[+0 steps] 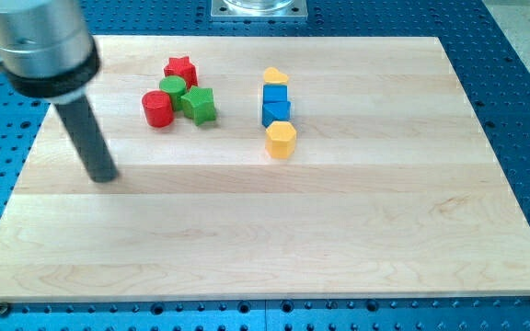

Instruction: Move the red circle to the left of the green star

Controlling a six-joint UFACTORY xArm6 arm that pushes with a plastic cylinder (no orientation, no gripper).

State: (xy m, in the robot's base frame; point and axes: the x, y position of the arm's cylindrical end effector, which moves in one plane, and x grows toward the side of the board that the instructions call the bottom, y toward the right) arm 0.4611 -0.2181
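The red circle (157,108) is a short red cylinder at the upper left of the wooden board (339,221). It touches a green circle (174,88) above and to its right. The green star (197,104) lies just right of the red circle, touching the green circle. A red star (180,70) sits above the green circle. My tip (104,176) rests on the board to the lower left of the red circle, a clear gap away from it.
A column of blocks stands right of the cluster: a yellow heart (275,76), a blue square (275,94), a blue block (276,112) and a yellow hexagon (281,139). The blue perforated table (523,110) surrounds the board.
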